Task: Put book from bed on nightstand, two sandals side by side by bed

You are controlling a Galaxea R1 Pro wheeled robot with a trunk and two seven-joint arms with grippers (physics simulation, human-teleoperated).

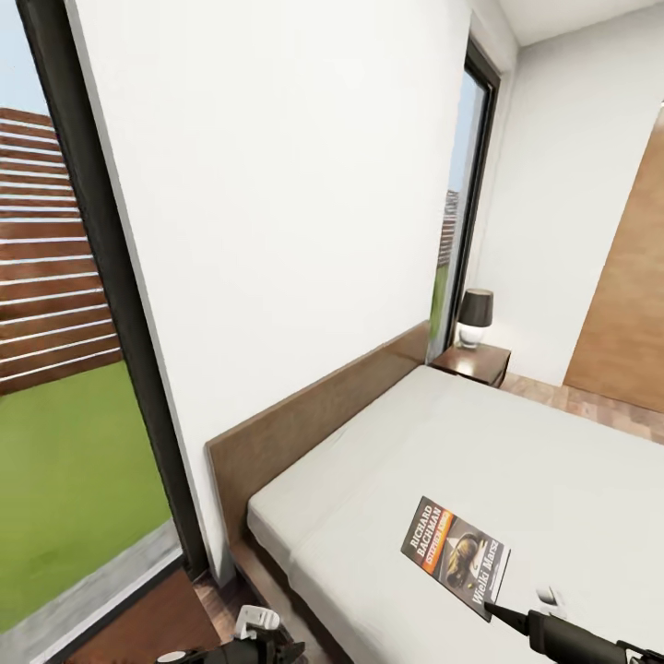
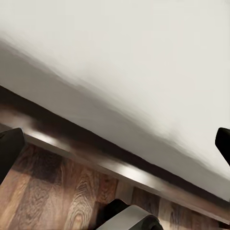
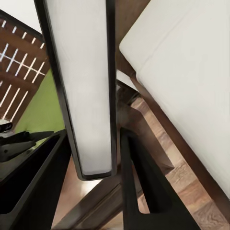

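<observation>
The book, dark-covered with an orange band, is held up in the air by my right gripper, off the off-white bed. My right gripper is at the book's near corner. In the right wrist view the gripper is shut on the book, seen there as a pale slab with dark edges that fills the gap between both fingers. Low beside the bed's headboard end hangs my left gripper; in the left wrist view it is open and empty over the bed's edge. A nightstand with a lamp stands at the bed's far side. The sandals are out of view.
A white wall and a brown headboard run behind the bed. A tall window onto a lawn is at the left, with a brown wooden surface below it. Wood floor lies along the bed frame. A wooden door panel is far right.
</observation>
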